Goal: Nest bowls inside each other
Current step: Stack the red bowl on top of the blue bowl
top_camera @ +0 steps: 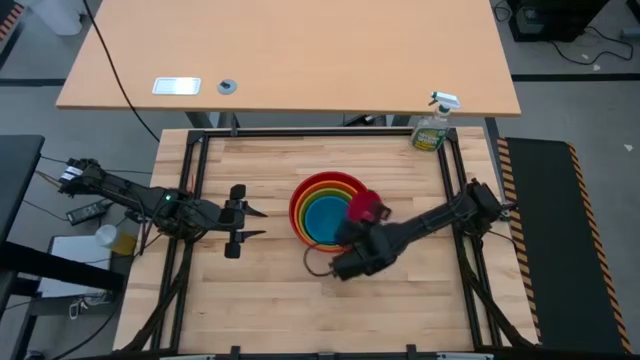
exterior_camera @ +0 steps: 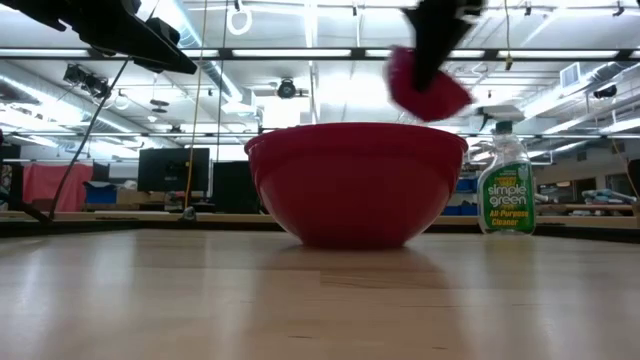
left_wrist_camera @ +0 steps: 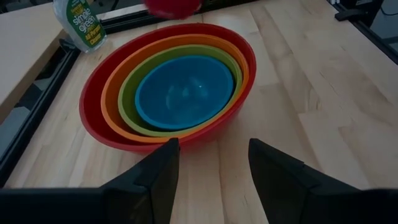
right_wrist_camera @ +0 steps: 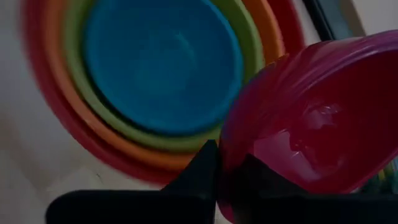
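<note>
Four bowls sit nested on the table: red (top_camera: 296, 205) outermost, then orange (left_wrist_camera: 112, 93), yellow-green (left_wrist_camera: 127, 99) and blue (left_wrist_camera: 185, 91) innermost. The red one (exterior_camera: 355, 185) rests on its base. A small magenta-pink bowl (top_camera: 366, 208) hangs in the air over the stack's right rim, with my right gripper (top_camera: 362, 228) shut on it; it also shows in the low view (exterior_camera: 428, 90). My left gripper (top_camera: 252, 223) waits open to the left of the stack, its fingers (left_wrist_camera: 161, 174) pointing at it with nothing between them. My right gripper pinches the magenta-pink bowl's rim (right_wrist_camera: 231, 152), one finger (right_wrist_camera: 202, 169) outside the wall and the other (right_wrist_camera: 261, 179) apparently inside. The fingers slant down from the table's near right. The bowl is lifted clear and tilted, above the stack's right edge.
A green spray bottle (top_camera: 432, 128) stands at the table's far right corner, also visible behind the stack (exterior_camera: 505, 185). Black frame rails (top_camera: 300, 133) run along the table's edges. Bare wood lies near and left of the stack.
</note>
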